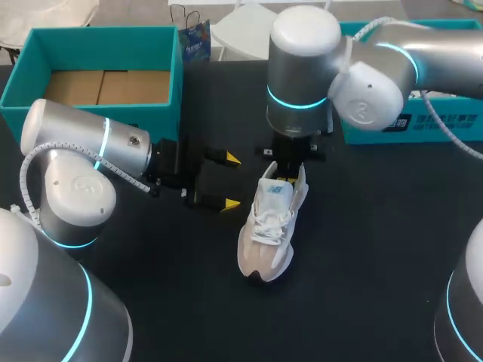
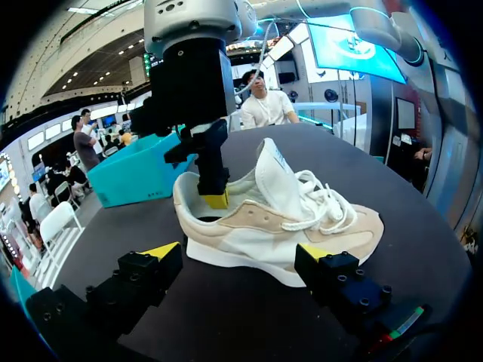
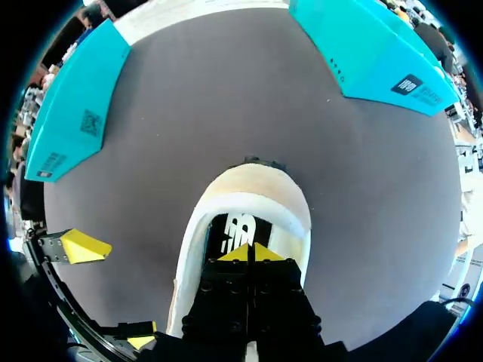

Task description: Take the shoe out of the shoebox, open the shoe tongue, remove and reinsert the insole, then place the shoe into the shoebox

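Observation:
A white and beige sneaker (image 1: 268, 226) lies on the black table (image 1: 362, 249), toe toward me and tongue (image 2: 273, 175) pulled upright. My right gripper (image 3: 247, 253) points straight down into the shoe's heel opening. Its yellow tips are shut together against the printed insole (image 3: 235, 232), and nothing shows between them. The left wrist view shows those tips (image 2: 216, 200) just inside the collar. My left gripper (image 1: 230, 181) is open beside the shoe, level with its heel. The sneaker (image 2: 279, 226) lies just ahead of its fingers (image 2: 162, 250), untouched.
The teal shoebox (image 1: 98, 68) stands open at the back left with a cardboard lining inside. A second teal box stands at the back right, behind my right arm. A small blue bag (image 1: 195, 39) stands behind the box.

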{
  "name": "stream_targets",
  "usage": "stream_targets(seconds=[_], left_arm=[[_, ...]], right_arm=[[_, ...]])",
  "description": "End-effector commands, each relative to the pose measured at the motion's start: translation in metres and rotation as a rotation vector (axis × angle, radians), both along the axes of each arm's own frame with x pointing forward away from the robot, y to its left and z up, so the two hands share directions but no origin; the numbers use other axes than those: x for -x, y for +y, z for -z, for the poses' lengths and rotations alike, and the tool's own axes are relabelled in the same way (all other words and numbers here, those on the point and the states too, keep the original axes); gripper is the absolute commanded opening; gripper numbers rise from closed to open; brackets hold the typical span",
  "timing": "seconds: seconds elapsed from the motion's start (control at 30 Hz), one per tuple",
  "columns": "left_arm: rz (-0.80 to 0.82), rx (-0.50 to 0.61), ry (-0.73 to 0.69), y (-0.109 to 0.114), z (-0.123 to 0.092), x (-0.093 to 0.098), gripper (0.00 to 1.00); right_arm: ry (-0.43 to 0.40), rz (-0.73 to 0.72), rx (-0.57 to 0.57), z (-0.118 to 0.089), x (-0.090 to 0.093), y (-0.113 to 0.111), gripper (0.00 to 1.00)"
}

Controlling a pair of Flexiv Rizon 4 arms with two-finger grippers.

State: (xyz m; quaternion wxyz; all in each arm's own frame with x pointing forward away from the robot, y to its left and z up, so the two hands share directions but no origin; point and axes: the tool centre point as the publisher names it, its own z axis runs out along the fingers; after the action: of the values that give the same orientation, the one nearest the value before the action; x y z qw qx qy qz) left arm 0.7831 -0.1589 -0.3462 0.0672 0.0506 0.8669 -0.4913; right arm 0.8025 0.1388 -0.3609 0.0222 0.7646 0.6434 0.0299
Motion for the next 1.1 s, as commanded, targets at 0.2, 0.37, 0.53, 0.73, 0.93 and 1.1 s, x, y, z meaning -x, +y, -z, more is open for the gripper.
stream_targets(seconds=[0.2, 0.37, 0.53, 0.73, 0.93, 1.1], left_arm=[[0.001, -0.004, 0.000, -0.001, 0.000, 0.000, 1.00], [0.001, -0.004, 0.000, -0.001, 0.000, 0.000, 1.00], [0.001, -0.004, 0.000, -0.001, 0.000, 0.000, 1.00], [0.001, -0.004, 0.000, -0.001, 0.000, 0.000, 1.00], [0.001, -0.004, 0.000, -0.001, 0.000, 0.000, 1.00], [0.001, -0.004, 0.000, -0.001, 0.000, 0.000, 1.00]], right_arm=[[0.125, 0.008, -0.009, -0.030, 0.016, -0.002, 0.00], [0.207, 0.018, -0.065, -0.036, 0.024, 0.003, 0.00], [0.262, 0.029, -0.093, -0.036, 0.030, 0.011, 0.00], [0.284, 0.050, -0.135, -0.022, 0.036, 0.024, 0.00], [0.300, 0.060, -0.163, -0.017, 0.043, 0.026, 1.00], [0.304, 0.060, -0.160, -0.019, 0.046, 0.028, 1.00]])
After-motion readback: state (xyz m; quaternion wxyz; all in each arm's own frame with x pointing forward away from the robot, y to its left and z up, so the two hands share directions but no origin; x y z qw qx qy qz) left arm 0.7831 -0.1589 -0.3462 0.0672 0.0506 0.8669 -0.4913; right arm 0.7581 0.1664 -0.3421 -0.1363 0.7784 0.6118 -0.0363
